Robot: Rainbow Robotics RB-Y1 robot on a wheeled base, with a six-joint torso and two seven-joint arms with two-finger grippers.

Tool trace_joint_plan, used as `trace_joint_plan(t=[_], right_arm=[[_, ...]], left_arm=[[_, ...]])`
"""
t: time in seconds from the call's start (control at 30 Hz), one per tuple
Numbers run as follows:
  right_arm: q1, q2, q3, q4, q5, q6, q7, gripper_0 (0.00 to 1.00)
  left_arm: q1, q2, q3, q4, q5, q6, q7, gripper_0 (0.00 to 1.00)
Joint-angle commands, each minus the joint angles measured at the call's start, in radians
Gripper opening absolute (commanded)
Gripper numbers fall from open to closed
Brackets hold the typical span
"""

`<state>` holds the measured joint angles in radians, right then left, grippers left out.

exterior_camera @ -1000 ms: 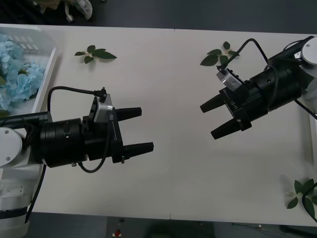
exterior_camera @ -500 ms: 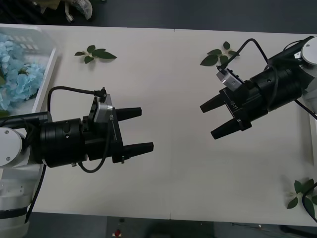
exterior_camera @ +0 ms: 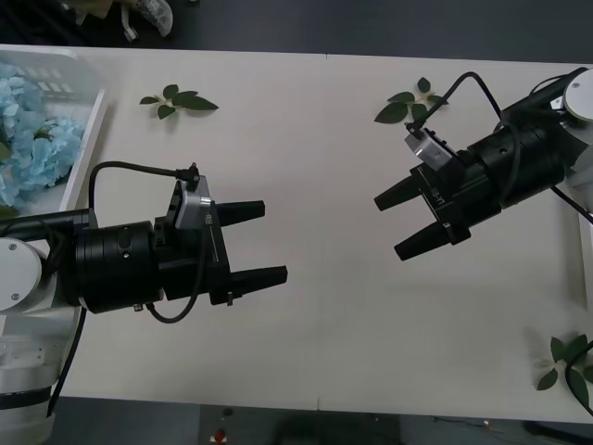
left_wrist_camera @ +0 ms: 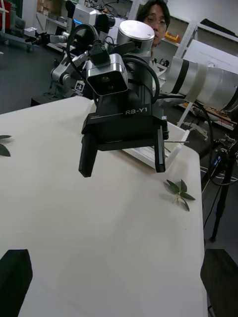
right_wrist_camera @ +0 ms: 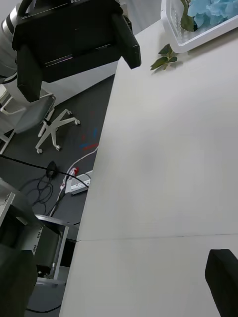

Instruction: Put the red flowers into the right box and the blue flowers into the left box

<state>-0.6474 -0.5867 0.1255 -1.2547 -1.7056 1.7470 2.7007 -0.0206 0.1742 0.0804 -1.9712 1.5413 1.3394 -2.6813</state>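
The blue flowers [exterior_camera: 28,130] lie in the left box [exterior_camera: 85,148] at the table's far left; the right wrist view shows the same blue flowers [right_wrist_camera: 213,9] in that box [right_wrist_camera: 183,43]. My left gripper [exterior_camera: 274,241] hovers open over the bare table left of centre, holding nothing. Facing it from the right, my right gripper [exterior_camera: 387,227] is open too, its fingers spread and nothing between them. The left wrist view has the right gripper [left_wrist_camera: 122,168] and, behind it, the white rim of the right box [left_wrist_camera: 174,148]. The red flowers are out of view.
Loose green leaf sprigs lie at the back left [exterior_camera: 178,100], the back right [exterior_camera: 408,104] and the front right corner [exterior_camera: 570,366]. Bare tabletop [exterior_camera: 324,306] stretches between and in front of the two grippers. Office chairs and cables sit on the floor beyond the table edge.
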Motion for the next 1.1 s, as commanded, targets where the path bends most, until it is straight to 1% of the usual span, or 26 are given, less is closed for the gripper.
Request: trace_joint_plan(t=[0.03,0.6,0.63,0.7,0.73,0.77,0.8,0.83,1.1], right_arm=[[-0.001,-0.018,0.002,-0.017,0.001,0.002,0.005,1.0],[-0.001,-0.018,0.002,-0.017,0.001,0.002,0.005,1.0],[-0.001,-0.018,0.002,-0.017,0.001,0.002,0.005,1.0],[-0.001,-0.018,0.002,-0.017,0.001,0.002,0.005,1.0],[-0.001,-0.018,0.002,-0.017,0.001,0.002,0.005,1.0],[-0.001,-0.018,0.002,-0.017,0.001,0.002,0.005,1.0],[-0.001,-0.018,0.002,-0.017,0.001,0.002,0.005,1.0],[-0.001,-0.018,0.002,-0.017,0.001,0.002,0.005,1.0],[-0.001,-0.018,0.002,-0.017,0.001,0.002,0.005,1.0]], left_arm=[[0.021,-0.001,0.001,-0.021,0.013,0.009,-0.024,1.0],[0.021,-0.001,0.001,-0.021,0.013,0.009,-0.024,1.0],[0.06,0.001,-0.005,0.023,-0.004,0.011,-0.024,1.0],[0.077,-0.004,-0.007,0.06,-0.013,0.006,-0.024,1.0],[0.09,-0.008,-0.013,0.126,0.008,-0.031,-0.024,1.0],[0.096,-0.007,-0.021,0.161,0.026,-0.052,-0.024,1.0],[0.105,-0.007,-0.034,0.226,0.072,-0.091,-0.024,1.0],[0.117,-0.005,-0.054,0.35,0.214,-0.174,-0.024,1.0],[0.117,-0.005,-0.054,0.35,0.214,-0.174,-0.024,1.0]])
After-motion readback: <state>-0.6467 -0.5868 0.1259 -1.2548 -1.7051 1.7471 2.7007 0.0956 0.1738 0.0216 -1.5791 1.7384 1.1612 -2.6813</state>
